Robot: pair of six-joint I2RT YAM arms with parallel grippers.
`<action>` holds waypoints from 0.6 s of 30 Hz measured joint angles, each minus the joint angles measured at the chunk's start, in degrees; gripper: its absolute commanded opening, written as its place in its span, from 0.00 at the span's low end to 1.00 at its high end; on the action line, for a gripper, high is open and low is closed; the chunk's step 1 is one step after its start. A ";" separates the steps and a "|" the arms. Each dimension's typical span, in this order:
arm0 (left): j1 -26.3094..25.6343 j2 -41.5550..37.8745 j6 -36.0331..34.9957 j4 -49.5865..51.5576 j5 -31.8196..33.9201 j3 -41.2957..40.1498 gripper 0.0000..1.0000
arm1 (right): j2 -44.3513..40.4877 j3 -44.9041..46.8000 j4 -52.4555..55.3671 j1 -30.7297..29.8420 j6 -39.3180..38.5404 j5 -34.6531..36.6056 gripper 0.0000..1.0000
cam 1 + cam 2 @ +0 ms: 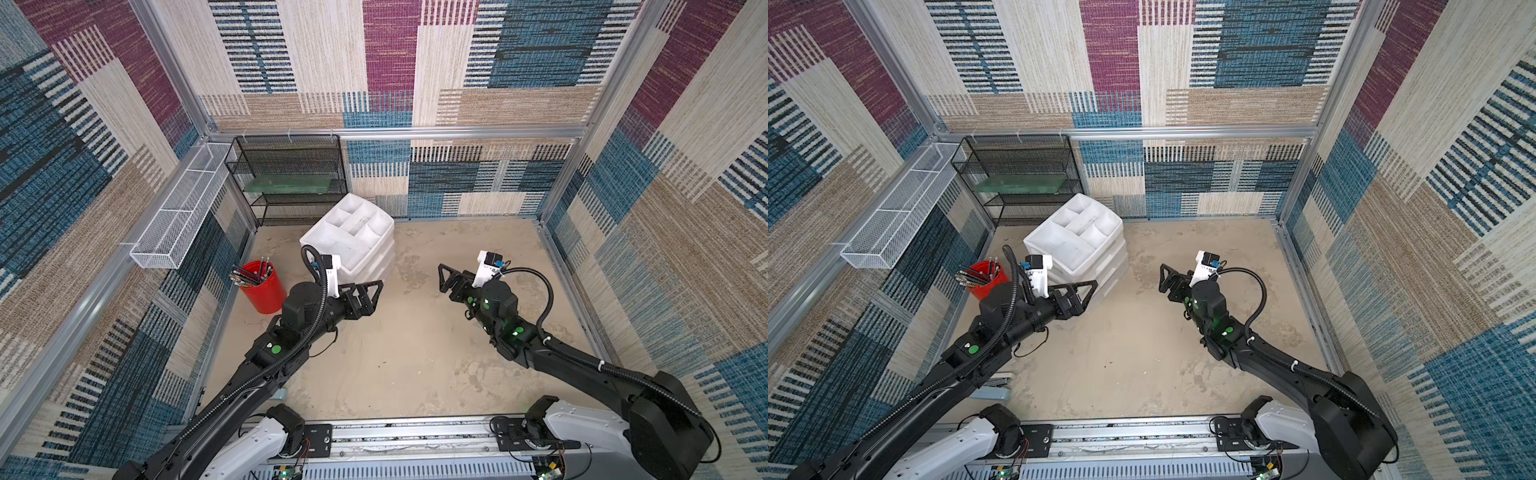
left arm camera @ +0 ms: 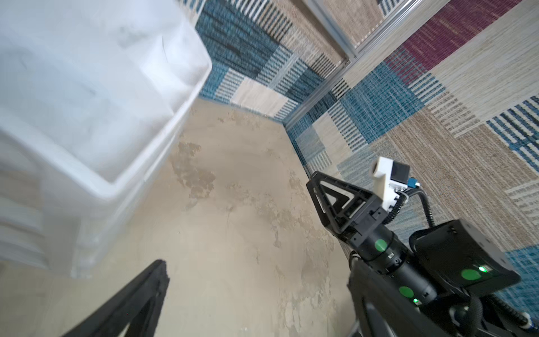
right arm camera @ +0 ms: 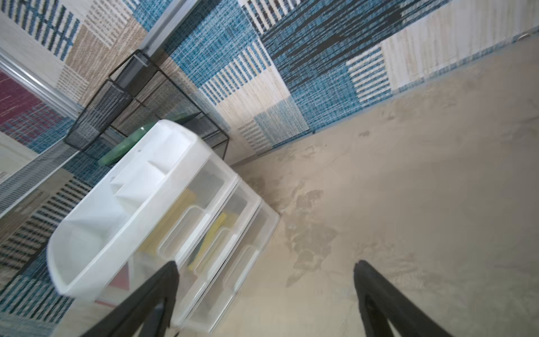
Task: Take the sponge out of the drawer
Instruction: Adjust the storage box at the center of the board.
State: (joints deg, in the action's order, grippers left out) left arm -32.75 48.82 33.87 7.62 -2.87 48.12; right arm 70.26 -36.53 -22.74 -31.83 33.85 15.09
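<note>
In both top views the drawer point(image 1: 381, 254) point(image 1: 1115, 259) stood at the 11 o'clock of the table point(image 1: 415, 353). My left gripper point(image 1: 376, 295) hung spread and empty at the drawer's 6 o'clock, just beside it. My right gripper point(image 1: 444, 279) hung spread at its 4 o'clock, apart.

The left wrist view showed the drawer close and blurred.

In the right wrist view, yellow shapes point(image 3: 217, 230) lay behind its clear fronts. I could not tell which was the sponge.

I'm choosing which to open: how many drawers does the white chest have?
3, stacked in the chest: top drawer, middle drawer, bottom drawer. None seems hidden.
</note>
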 measured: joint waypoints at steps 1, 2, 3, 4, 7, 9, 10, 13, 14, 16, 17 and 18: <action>0.00 0.02 -1.53 0.50 1.70 0.76 0.98 | 2.38 -1.55 -0.31 1.66 -0.66 -0.48 0.95; 0.00 0.33 -3.28 1.27 3.87 1.40 0.98 | 5.49 -4.00 -0.33 3.50 -1.20 -0.61 0.95; 0.00 0.74 -4.85 2.23 6.19 2.12 0.99 | 8.96 -7.17 -0.13 5.31 -1.46 -1.05 0.95; 0.00 1.42 -5.97 3.43 8.09 3.10 0.98 | 11.58 -9.73 0.31 6.64 -1.64 -1.86 0.95; 0.00 3.34 -9.99 7.82 14.88 7.39 0.97 | 19.54 -17.99 1.18 10.47 -2.45 -3.93 0.95; 0.02 3.56 -12.22 8.85 19.56 9.31 0.98 | 22.95 -20.87 1.25 12.09 -2.93 -5.57 0.95; 0.13 3.34 -13.05 9.18 21.42 9.42 0.98 | 24.04 -21.64 1.27 12.68 -3.10 -6.75 0.95; 0.98 2.27 -15.65 10.78 25.49 8.98 0.98 | 26.34 -23.54 1.64 14.56 -3.30 -9.68 0.95; 1.38 1.92 -16.15 11.13 26.14 8.98 0.98 | 26.53 -23.85 1.62 14.88 -3.45 -10.43 0.95; 2.03 1.51 -17.73 11.91 26.73 9.64 1.00 | 26.27 -23.76 1.53 14.93 -3.74 -10.10 0.95; 2.49 1.64 -18.80 12.70 27.04 10.60 1.00 | 25.88 -23.39 1.49 14.45 -4.00 -10.08 0.95; 3.08 1.86 -19.47 13.18 27.10 11.47 1.00 | 25.44 -22.97 1.51 13.68 -4.33 -10.10 0.95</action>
State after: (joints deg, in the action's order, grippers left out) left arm -29.67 50.68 14.39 20.80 24.23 59.59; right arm 95.70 -59.51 -21.23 -18.15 29.52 4.99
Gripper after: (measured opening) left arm 0.998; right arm 0.952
